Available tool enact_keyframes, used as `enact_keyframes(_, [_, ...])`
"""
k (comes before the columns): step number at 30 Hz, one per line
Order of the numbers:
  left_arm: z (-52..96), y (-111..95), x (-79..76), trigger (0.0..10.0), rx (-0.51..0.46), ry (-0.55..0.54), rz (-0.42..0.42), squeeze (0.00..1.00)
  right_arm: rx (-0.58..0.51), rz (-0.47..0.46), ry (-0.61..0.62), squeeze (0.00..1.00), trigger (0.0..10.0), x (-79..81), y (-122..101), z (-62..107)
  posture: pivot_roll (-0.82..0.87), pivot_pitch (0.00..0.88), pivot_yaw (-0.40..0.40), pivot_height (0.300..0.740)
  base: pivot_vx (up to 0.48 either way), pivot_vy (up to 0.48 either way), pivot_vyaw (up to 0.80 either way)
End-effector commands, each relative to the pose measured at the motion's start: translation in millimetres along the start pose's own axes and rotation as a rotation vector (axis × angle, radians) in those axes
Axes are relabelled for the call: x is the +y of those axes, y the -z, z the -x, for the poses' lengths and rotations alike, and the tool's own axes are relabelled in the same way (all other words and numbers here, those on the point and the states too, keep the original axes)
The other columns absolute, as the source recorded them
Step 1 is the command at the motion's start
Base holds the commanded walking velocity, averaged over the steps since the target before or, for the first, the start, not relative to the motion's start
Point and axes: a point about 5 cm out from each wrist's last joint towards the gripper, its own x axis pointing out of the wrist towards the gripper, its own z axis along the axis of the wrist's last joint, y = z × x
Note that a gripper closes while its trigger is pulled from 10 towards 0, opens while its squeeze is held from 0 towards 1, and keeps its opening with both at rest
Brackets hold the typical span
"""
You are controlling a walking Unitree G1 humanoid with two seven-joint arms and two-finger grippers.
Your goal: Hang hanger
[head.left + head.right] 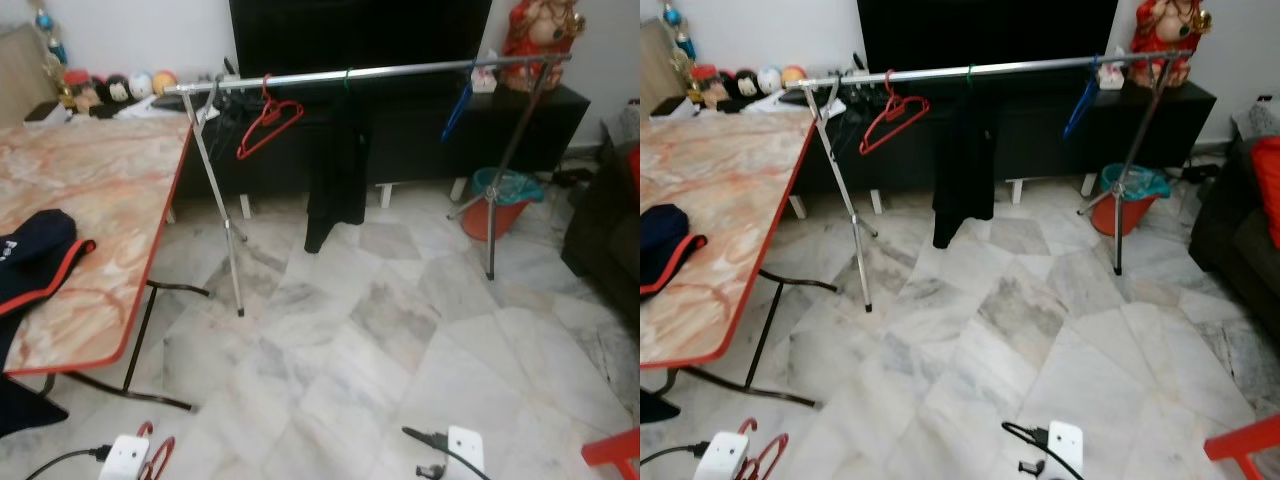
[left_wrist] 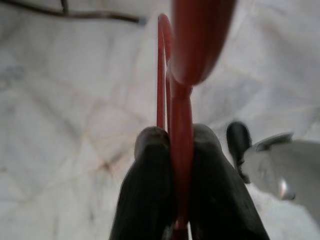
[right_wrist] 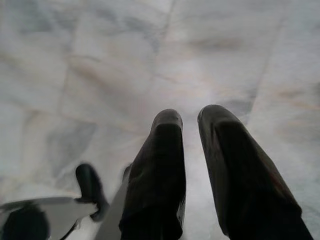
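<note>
1. Nearest, low over the marble floor (image 1: 400, 330), the left gripper (image 2: 181, 142) is clamped on a red hanger (image 2: 172, 115); its long axis runs back up from the fingertips, toward the wrist.
2. The right gripper (image 3: 189, 122) hangs over the same floor, nothing between its slightly parted fingers.
3. Left of the clothes rail (image 1: 370, 73) stands a marble-patterned table (image 1: 110, 200) with a dark garment (image 1: 35, 255) on it.
4. On the rail hang a second red hanger (image 1: 268, 120), a black garment (image 1: 335, 170) and a blue hanger (image 1: 458, 108).
5. Behind the rail's right leg sits a red bucket (image 1: 497, 203).
</note>
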Motion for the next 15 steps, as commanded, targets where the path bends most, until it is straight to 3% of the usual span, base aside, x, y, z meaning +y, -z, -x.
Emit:
enact_keyframes(1, [0.4, 1.9, 0.8, 10.0, 0.011, 0.0, -0.014, 0.0, -0.002, 0.006, 0.002, 0.0, 10.0, 0.6, -1.2, -0.2, -0.03, 0.0, 0.039, 0.74, 0.266, 0.0, 0.0])
enact_keyframes(15, [0.1, 0.0, 0.9, 10.0, 0.008, 0.001, -0.013, 0.0, -0.005, 0.013, -0.002, 0.0, 10.0, 2.7, -2.9, -0.4, -0.03, 0.0, 0.042, 0.74, 0.273, 0.0, 0.0])
